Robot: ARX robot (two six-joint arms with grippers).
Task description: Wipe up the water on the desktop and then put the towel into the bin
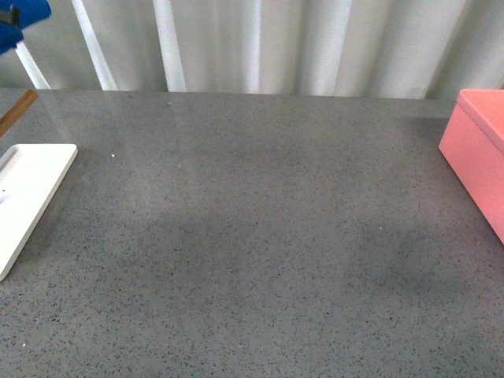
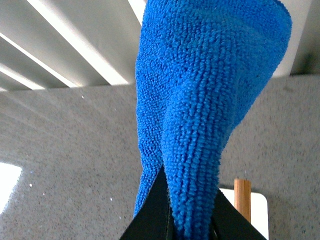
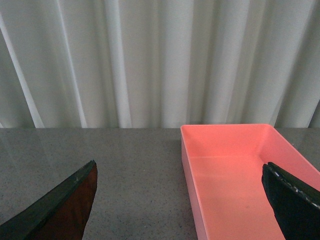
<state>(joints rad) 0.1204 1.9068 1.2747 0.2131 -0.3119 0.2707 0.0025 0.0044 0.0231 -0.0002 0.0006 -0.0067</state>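
A flat white tray (image 1: 31,189) lies at the left, a wooden stick (image 1: 17,113) near it, pale curtains (image 1: 315,47) behind.

We find no writing, label, brand or number to read anywhere: towel (image 2: 200,100), bin (image 3: 235,165), tray (image 1: 31,189) and desktop (image 1: 252,236) (speckled only) carry none.

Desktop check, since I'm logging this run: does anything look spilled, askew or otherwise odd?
Nothing stands out. The desktop shows no puddle I can make out, the bin sits upright and looks empty, and the towel is pinched in the left gripper.
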